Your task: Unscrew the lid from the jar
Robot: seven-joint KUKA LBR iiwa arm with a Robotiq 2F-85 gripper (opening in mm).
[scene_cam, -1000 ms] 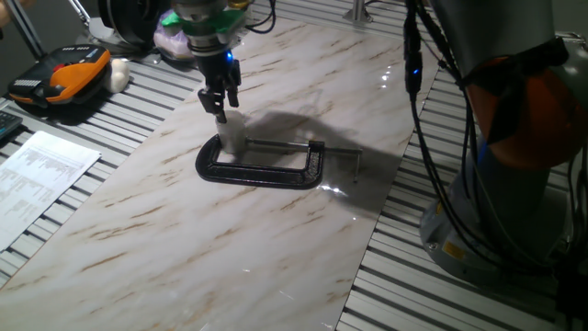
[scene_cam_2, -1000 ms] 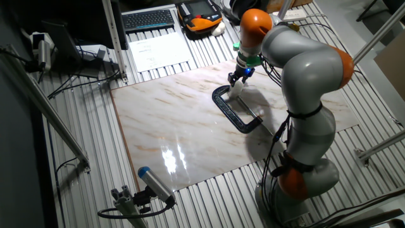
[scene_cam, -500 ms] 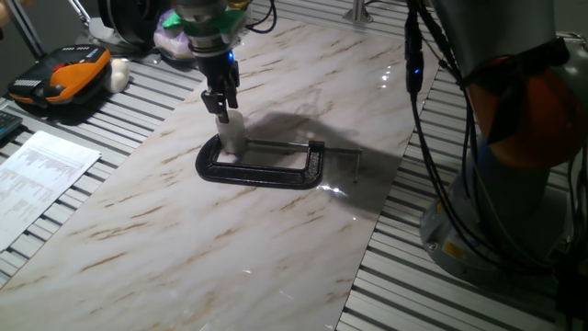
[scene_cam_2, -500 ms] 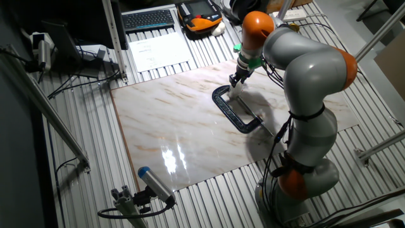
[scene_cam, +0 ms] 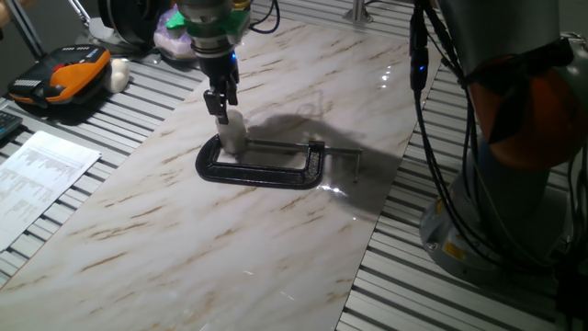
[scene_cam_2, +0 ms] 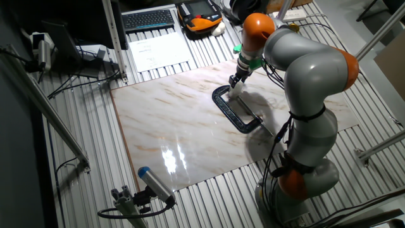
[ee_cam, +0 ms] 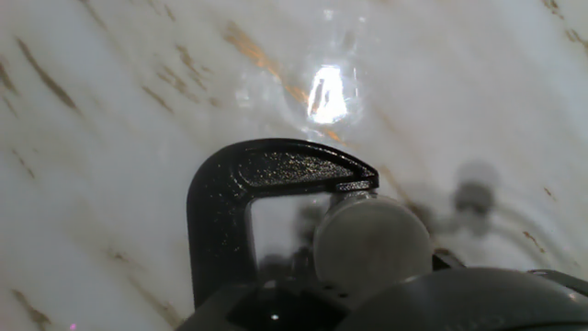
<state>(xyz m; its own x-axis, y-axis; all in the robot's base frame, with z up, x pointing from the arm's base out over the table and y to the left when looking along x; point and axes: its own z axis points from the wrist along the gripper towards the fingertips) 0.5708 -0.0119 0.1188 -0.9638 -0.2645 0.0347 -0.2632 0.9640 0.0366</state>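
— Jaws: how do they stand?

— Part open, set about the lid [ee_cam: 372, 241] on top of the jar [scene_cam: 232, 135]; actual contact cannot be confirmed, since the fingers fall outside the hand view.

— Location of the gripper [scene_cam: 221, 113]?

— Directly above the jar, which stands upright in the black C-clamp [scene_cam: 262, 165], toward the marble bench [scene_cam: 184, 239]'s far edge in one fixed view.

arm reaching down, tool [scene_cam: 221, 112] vertical, fingers part open
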